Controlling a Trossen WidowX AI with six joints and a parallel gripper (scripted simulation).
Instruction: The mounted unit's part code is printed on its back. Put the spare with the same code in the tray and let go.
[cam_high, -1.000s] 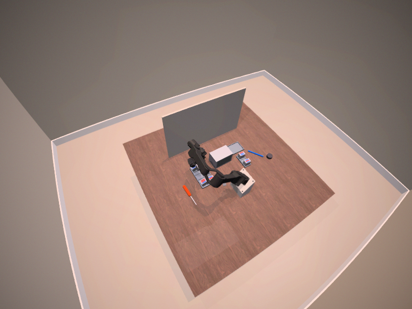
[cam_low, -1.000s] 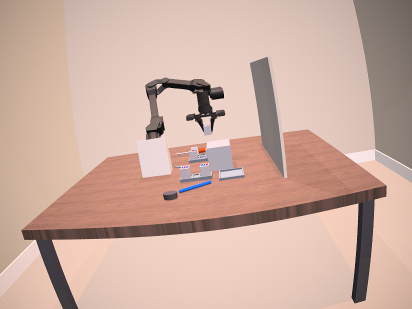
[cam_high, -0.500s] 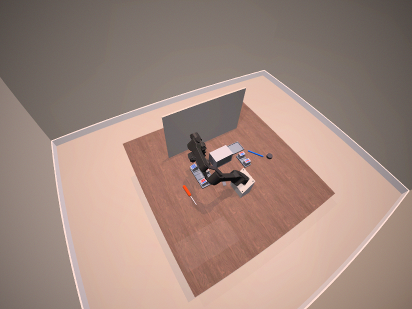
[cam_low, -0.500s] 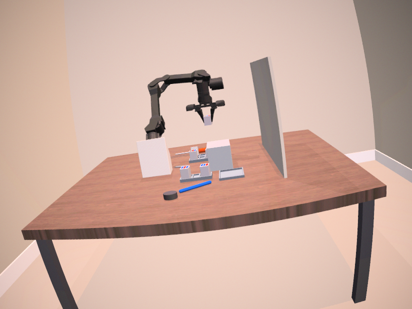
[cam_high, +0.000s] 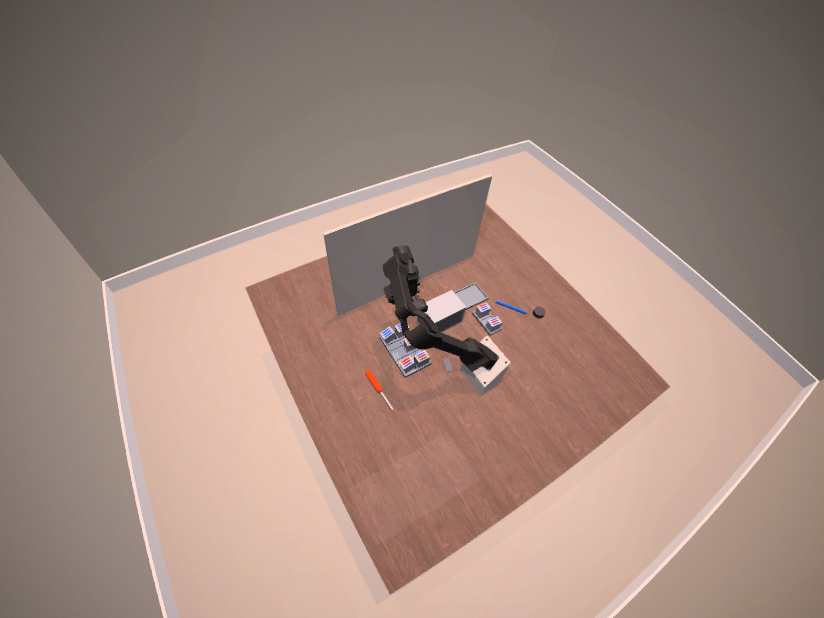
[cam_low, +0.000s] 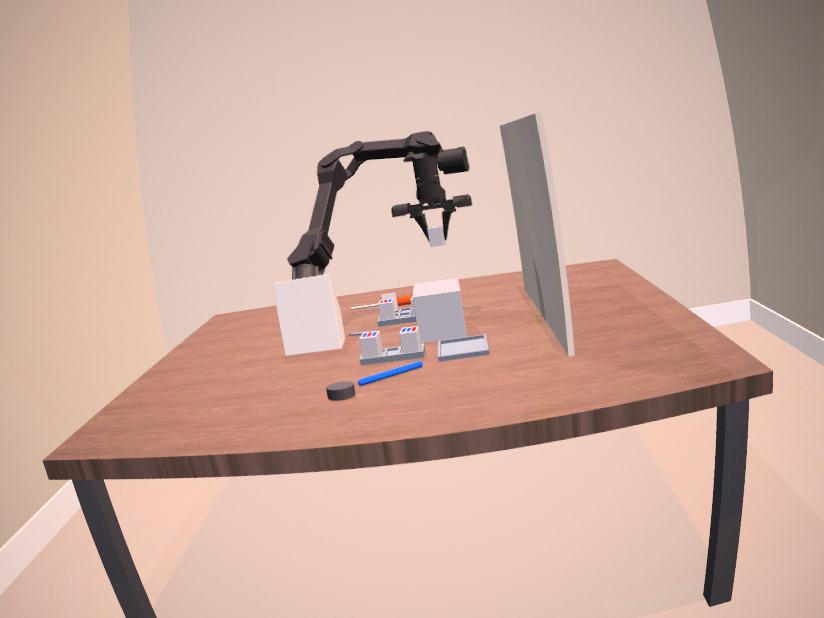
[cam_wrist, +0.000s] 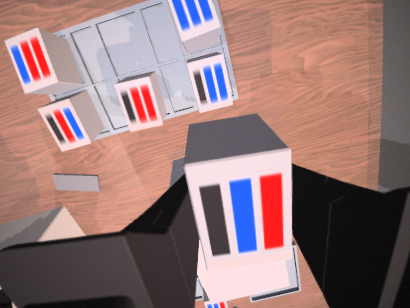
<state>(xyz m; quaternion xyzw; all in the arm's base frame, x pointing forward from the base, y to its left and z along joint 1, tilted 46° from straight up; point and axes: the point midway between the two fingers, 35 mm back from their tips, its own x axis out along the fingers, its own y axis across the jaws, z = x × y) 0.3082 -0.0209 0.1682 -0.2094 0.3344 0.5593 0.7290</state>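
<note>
My gripper (cam_low: 435, 234) (cam_wrist: 231, 173) is shut on a white spare with black, blue and red stripes, held upright high above the table. Below in the wrist view, a grey rack (cam_wrist: 132, 45) (cam_high: 396, 348) bears several spares, including a blue-red-red spare (cam_wrist: 30, 60), a black-red-blue spare (cam_wrist: 65, 127) and a black-red-red spare (cam_wrist: 140, 104). A second rack (cam_low: 392, 357) bears two striped spares (cam_low: 370, 343) (cam_low: 410, 339). The shallow grey tray (cam_high: 473, 294) (cam_low: 463, 347) is empty. I cannot make out the mounted unit or its code.
A grey box (cam_high: 444, 307) (cam_low: 439, 312) stands between the first rack and the tray. A tall grey panel (cam_high: 445, 226) (cam_low: 535, 219) stands behind. A white block (cam_low: 309, 315) is at the arm's base. A screwdriver (cam_high: 374, 381), a blue rod (cam_high: 511, 307) and a dark disc (cam_high: 539, 311) lie around.
</note>
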